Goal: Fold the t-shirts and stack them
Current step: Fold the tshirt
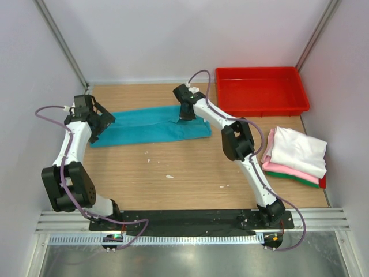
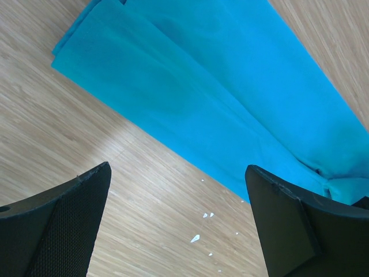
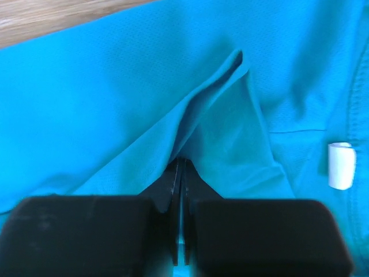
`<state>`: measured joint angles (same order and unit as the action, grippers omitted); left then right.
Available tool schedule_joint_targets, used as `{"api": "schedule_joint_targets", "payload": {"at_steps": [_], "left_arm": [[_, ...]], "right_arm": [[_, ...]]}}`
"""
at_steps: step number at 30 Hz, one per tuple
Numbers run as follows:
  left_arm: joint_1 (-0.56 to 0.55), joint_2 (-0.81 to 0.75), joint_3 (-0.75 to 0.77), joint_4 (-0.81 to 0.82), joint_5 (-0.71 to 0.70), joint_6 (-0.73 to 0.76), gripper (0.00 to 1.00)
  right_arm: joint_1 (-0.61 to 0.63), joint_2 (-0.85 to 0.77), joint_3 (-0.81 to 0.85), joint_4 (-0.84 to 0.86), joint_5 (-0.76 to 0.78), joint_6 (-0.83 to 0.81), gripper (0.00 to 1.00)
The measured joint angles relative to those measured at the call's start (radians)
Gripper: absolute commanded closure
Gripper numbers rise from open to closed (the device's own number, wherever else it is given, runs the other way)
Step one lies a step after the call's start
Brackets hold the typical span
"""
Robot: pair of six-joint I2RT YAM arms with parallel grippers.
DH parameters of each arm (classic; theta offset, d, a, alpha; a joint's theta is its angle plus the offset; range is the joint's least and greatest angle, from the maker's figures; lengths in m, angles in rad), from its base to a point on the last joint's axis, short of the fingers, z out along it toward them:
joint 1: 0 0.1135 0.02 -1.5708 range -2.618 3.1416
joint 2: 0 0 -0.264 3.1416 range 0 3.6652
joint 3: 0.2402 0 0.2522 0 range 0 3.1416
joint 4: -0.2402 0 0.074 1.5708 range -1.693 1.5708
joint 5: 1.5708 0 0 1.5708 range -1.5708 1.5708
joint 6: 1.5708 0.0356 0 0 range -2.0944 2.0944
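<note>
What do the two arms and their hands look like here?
The left arm and right arm have white links and chunky black joints, bolted to a black base plate. A thin purple cable loops along each. The left hand and right hand are black, with two flat, blocky fingers each.

- Counter [image 1: 190, 167], middle and near strip: bare wood, a few white scraps [image 1: 169, 176]. Open lane between the two arms.
- Teal t-shirt [image 1: 150, 127]: low flat band across far left.
- Right gripper [image 1: 185, 115] is pinched on the shirt's right end, and its arm slants across centre-right, barring the way there.
- Left gripper [image 1: 101, 124] is at the shirt's left end, jaws wide apart with bare wood between them.
- Red tray [image 1: 259, 89]: raised rim, fills far right corner.
- Folded t-shirts [image 1: 297, 153] are stacked at the right edge, with a strip of wood between stack and tray.
- Walls [image 1: 173, 34] close left, far and right sides.
</note>
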<state>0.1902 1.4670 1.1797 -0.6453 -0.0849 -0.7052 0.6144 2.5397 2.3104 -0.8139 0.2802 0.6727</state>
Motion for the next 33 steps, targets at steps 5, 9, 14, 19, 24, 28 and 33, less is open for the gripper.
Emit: {"api": "schedule_joint_targets", "payload": {"at_steps": [5,9,14,19,24,28,33], "left_arm": [[0.000,0.000,0.000,-0.006,0.011,0.007,0.00],[0.000,0.000,0.000,-0.010,0.028,0.006,0.00],[0.000,0.000,0.000,-0.010,0.039,0.006,0.00],[0.000,0.000,0.000,-0.007,0.053,0.010,0.00],[-0.004,0.000,0.000,0.005,0.083,0.040,0.00],[-0.039,0.010,0.023,0.011,0.086,0.086,0.00],[-0.092,0.130,0.142,0.053,0.092,0.146,0.00]], "right_arm": [[0.001,0.013,0.011,0.039,-0.014,0.023,0.15],[0.010,0.005,-0.012,0.109,-0.010,0.014,0.00],[0.013,-0.005,-0.033,0.142,-0.006,0.013,0.00],[0.014,-0.007,-0.030,0.139,-0.008,0.008,0.00],[0.006,-0.036,0.019,0.115,-0.014,-0.038,0.00],[-0.001,-0.180,0.002,0.100,-0.017,-0.105,0.00],[-0.012,-0.470,-0.194,0.150,-0.004,-0.158,0.00]]}}
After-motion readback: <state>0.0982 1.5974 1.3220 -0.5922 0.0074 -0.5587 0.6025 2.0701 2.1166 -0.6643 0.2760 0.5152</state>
